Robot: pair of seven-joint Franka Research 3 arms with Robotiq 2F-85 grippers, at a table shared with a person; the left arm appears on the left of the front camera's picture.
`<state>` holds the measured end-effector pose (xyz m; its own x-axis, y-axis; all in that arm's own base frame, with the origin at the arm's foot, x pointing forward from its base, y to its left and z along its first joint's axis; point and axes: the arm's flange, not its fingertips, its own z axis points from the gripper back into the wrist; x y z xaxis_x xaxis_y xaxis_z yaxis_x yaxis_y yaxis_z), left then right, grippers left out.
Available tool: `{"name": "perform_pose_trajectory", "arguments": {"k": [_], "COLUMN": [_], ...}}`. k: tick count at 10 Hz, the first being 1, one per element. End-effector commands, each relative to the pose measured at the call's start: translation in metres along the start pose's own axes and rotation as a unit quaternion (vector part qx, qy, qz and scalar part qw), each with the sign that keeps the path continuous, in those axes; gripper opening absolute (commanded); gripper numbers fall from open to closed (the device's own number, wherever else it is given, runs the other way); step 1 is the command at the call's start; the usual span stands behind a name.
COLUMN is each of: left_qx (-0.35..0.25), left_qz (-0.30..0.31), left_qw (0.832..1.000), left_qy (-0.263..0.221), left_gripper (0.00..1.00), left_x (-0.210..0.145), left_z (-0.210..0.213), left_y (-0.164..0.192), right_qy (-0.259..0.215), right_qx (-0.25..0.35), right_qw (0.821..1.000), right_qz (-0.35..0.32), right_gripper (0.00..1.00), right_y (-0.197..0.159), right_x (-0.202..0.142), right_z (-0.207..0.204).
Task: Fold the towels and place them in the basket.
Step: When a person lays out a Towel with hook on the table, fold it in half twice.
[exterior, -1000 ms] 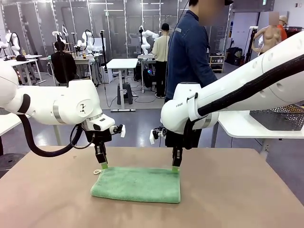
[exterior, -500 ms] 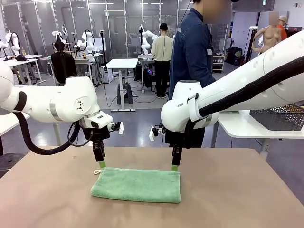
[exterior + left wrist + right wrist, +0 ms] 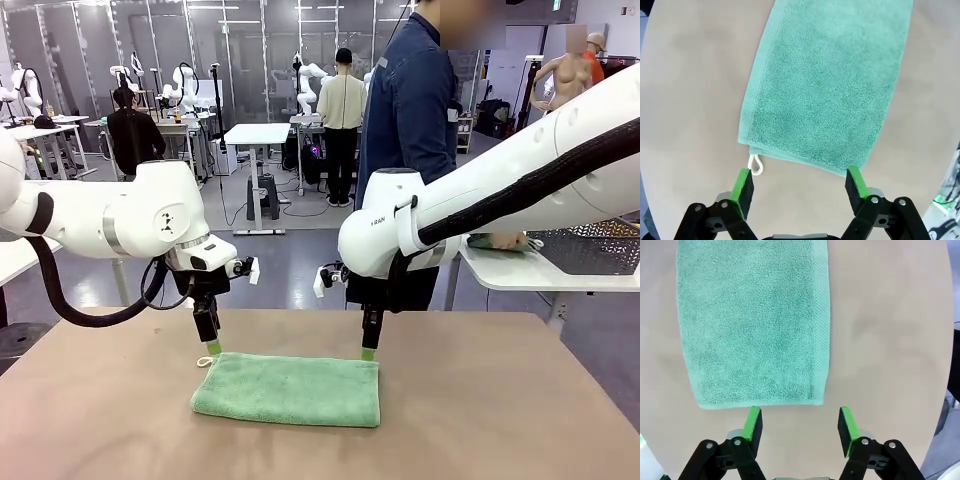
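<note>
A mint green towel [image 3: 288,389] lies folded flat on the brown table, with a small white loop [image 3: 205,361] at its far left corner. My left gripper [image 3: 213,347] hangs open just above that corner; in the left wrist view its green pads [image 3: 742,185] straddle the towel's [image 3: 827,95] near edge and the loop [image 3: 756,164]. Over the far right corner hovers my right gripper [image 3: 368,352], open too, its fingers [image 3: 753,422] just short of the towel [image 3: 752,322]. The dark mesh basket [image 3: 590,246] stands on a white side table at the right.
A person in a dark blue jacket [image 3: 412,110] stands beyond the table's far edge, a hand [image 3: 497,241] on a grey cloth on the white side table [image 3: 520,270]. Bare brown tabletop [image 3: 500,410] surrounds the towel.
My left gripper has barely moved and is still over the towel's corner. The person has stepped right and reached a hand onto the side table. The towel lies unchanged.
</note>
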<state>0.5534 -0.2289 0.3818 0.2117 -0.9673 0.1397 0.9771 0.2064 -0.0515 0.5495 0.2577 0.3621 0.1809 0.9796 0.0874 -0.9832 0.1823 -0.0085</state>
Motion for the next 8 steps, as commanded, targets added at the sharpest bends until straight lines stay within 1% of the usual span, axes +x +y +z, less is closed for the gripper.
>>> {"name": "perform_pose_trajectory", "arguments": {"k": [1, 2, 3, 4, 5, 6, 7, 8], "left_qx": [0.002, 0.000, 0.019, 0.024, 0.022, 0.032, 0.046, 0.062], "left_qz": [0.001, 0.000, 0.012, 0.032, 0.071, 0.100, 0.124, 0.140], "left_qw": [1.000, 1.000, 0.999, 0.999, 0.997, 0.993, 0.988, 0.985], "left_qy": [-0.002, 0.000, -0.029, -0.033, -0.033, -0.055, -0.078, -0.085], "left_gripper": [0.93, 0.93, 0.93, 0.93, 0.93, 0.93, 0.93, 0.93], "left_x": [0.001, 0.000, -0.001, -0.007, -0.019, -0.032, -0.048, -0.058], "left_z": [0.001, 0.000, 0.026, 0.049, 0.076, 0.106, 0.147, 0.172], "left_y": [0.003, 0.000, -0.006, -0.017, -0.033, -0.048, -0.072, -0.088], "right_qy": [-0.002, 0.000, -0.017, -0.026, -0.018, -0.013, -0.030, -0.049], "right_qx": [-0.004, 0.000, -0.036, -0.043, -0.059, -0.083, -0.091, -0.094], "right_qw": [1.000, 1.000, 0.996, 0.988, 0.972, 0.953, 0.930, 0.916], "right_qz": [-0.001, 0.000, -0.074, -0.145, -0.226, -0.291, -0.356, -0.387], "right_gripper": [0.76, 0.76, 0.76, 0.76, 0.76, 0.76, 0.76, 0.76], "right_y": [-0.001, 0.000, 0.009, 0.021, 0.032, 0.040, 0.051, 0.058], "right_x": [0.000, 0.000, -0.001, -0.005, -0.012, -0.018, -0.026, -0.031], "right_z": [0.000, 0.000, 0.001, -0.004, -0.013, -0.020, -0.027, -0.028]}}
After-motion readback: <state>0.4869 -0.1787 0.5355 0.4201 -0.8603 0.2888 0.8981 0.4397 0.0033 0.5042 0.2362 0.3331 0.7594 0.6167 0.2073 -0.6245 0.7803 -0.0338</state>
